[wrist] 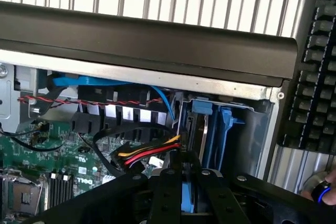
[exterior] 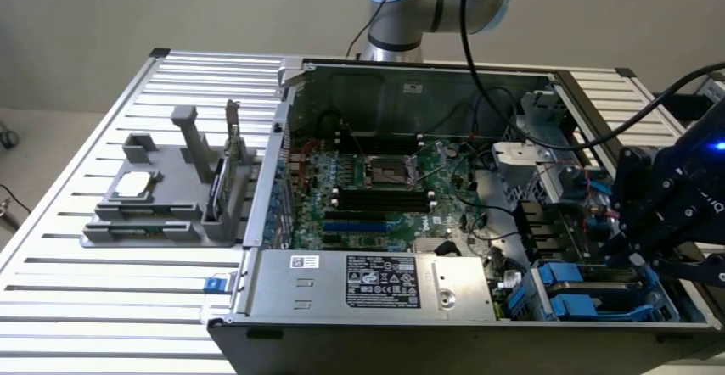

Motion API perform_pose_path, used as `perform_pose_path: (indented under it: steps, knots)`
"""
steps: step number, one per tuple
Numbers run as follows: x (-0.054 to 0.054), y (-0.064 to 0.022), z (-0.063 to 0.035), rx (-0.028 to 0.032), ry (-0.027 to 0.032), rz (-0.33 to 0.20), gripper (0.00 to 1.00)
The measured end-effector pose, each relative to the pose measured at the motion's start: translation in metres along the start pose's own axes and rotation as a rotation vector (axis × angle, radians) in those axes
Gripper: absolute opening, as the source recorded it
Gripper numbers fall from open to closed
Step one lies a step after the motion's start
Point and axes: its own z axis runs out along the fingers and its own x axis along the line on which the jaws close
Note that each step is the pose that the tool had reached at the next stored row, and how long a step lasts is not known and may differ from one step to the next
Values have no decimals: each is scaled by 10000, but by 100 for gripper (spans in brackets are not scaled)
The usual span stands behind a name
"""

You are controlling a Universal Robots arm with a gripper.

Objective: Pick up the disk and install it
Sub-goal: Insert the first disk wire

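While the disk point(wrist: 190, 203) sits pinched between the gripper point(wrist: 191, 195) fingers, it hangs low in the wrist frame's centre.
Bright blue carrier plastic shows between 2 black fingers point(wrist: 167, 198) pressed onto it; in the exterior view the gripper point(exterior: 646, 252) is at the right edge, over blue drive bays point(exterior: 589, 294) in the open computer case point(exterior: 453, 188), lower right, near the silver power supply point(exterior: 374, 283).

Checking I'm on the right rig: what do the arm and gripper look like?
The arm is silver-grey metal tube with light blue joint caps and a black cable running down it. The gripper is black, built of angular linkage bars with visible bolts, and a small blue light glows on its body.
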Motion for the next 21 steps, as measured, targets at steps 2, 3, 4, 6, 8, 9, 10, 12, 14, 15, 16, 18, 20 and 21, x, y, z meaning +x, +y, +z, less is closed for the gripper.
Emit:
perform_pose_path:
  steps: [2, 3, 4, 6, 8, 9, 10, 12, 14, 15, 16, 18, 20, 21]
  knots:
    - [0, 1, 0, 33, -65, 161, 16]
    - [0, 3, -1, 57, -119, 225, 16]
    - [0, 4, -1, 83, -174, 272, 16]
    - [0, 10, 0, 136, -300, 322, 16]
    - [3, 18, 0, 194, -432, 345, 16]
    - [7, 23, -1, 220, -486, 355, 16]
    - [13, 30, -1, 239, -537, 363, 16]
    - [35, 44, 0, 267, -634, 373, 16]
    - [72, 57, 1, 292, -745, 382, 16]
    - [89, 63, 3, 305, -792, 385, 16]
    - [105, 69, 5, 316, -836, 389, 16]
    - [125, 81, 8, 340, -899, 404, 16]
    - [130, 90, 15, 358, -939, 464, 16]
    - [131, 93, 19, 365, -958, 502, 16]
